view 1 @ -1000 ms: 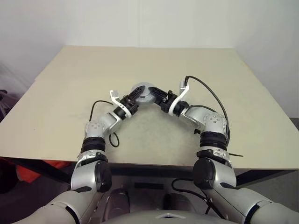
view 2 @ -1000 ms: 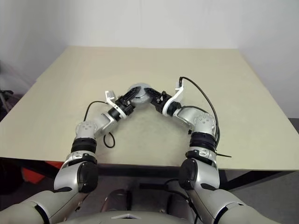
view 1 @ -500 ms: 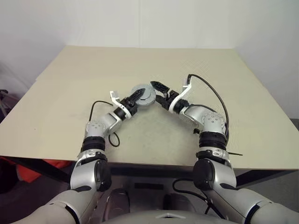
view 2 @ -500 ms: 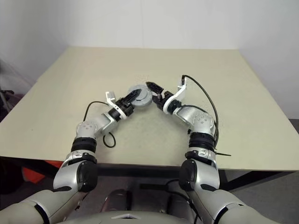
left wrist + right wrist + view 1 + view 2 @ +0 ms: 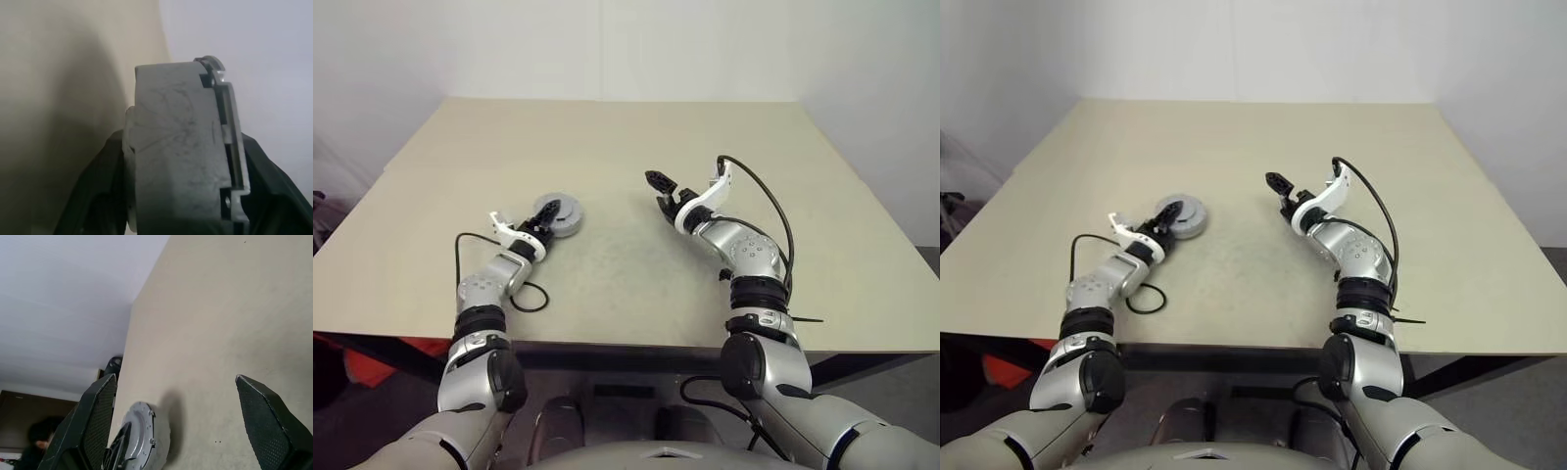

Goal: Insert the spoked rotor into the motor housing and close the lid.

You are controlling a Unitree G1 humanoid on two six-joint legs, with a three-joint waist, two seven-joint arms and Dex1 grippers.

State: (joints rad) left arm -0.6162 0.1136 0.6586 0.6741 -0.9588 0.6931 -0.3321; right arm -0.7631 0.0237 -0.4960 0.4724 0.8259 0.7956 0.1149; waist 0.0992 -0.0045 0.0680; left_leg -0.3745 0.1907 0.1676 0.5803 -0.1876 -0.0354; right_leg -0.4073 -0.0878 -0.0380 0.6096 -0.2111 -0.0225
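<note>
On the beige table (image 5: pixel 636 137), toward its left half and well back from the front edge, you have the motor housing (image 5: pixel 558 212), closed up as a round grey disc, gripped edge-on between the two black fingers of the left gripper (image 5: pixel 542 224) just above the tabletop. To the right of the housing and well apart from it, your right gripper (image 5: pixel 658 191) hangs over bare table with its fingers (image 5: pixel 100 418) spread wide and nothing between them.

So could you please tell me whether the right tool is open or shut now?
Open. The right tool has its two black fingers spread wide apart with only bare table between them.
</note>
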